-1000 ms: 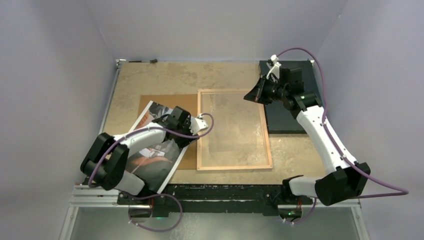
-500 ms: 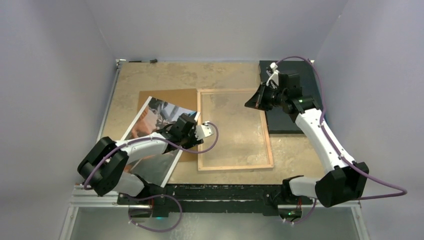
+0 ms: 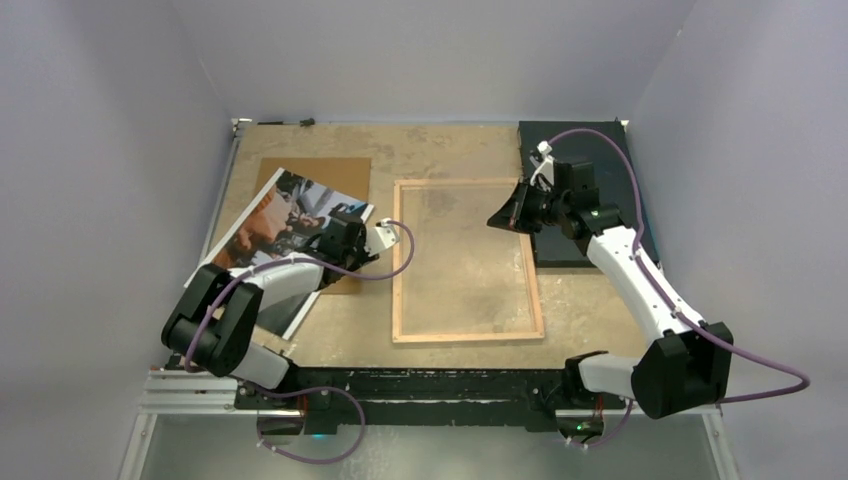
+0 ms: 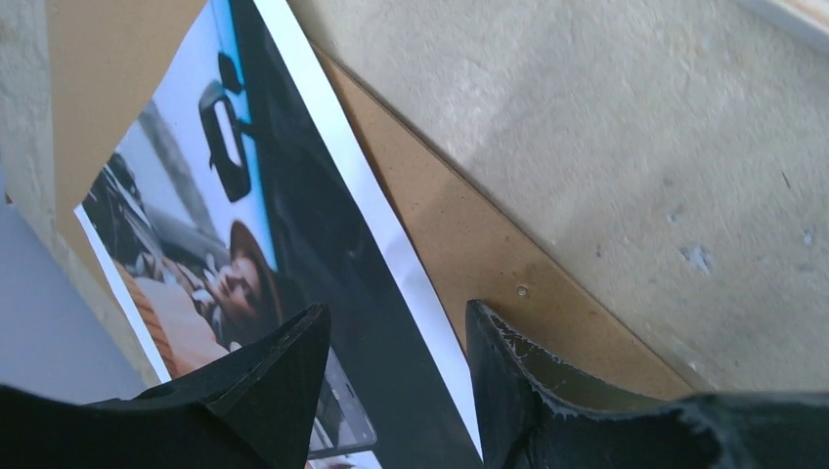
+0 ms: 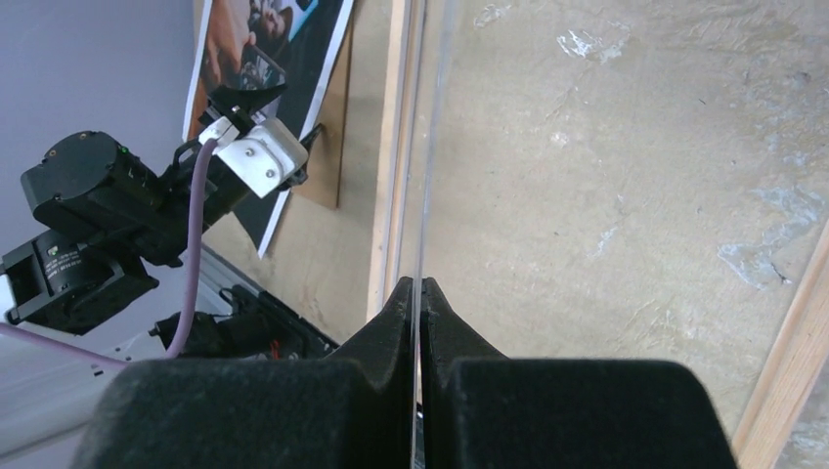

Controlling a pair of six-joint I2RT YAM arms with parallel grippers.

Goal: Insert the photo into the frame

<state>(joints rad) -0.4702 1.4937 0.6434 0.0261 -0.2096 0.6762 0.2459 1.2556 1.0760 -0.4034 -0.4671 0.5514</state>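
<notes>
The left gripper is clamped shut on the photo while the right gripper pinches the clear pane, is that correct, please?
Not quite: the left gripper is open, its jaws apart over the photo, as the left wrist view shows. The right gripper does pinch the clear pane.

The table [image 3: 450,150] has a sandy, blotchy top. A big frame [image 3: 470,334] lies flat in the middle, its light wood side up, a bit toward 3 o'clock. A clear pane [image 3: 465,260] is held up above it, and the tabletop shows through. At 10 o'clock lies a flat brown board [image 3: 335,172]. The photo [image 3: 265,215] lies tilted at 9 o'clock, its far part on the board and its near part on the table. At 2 o'clock, a black mat [image 3: 555,250] lies in the corner, just beside the frame's right edge.
</notes>
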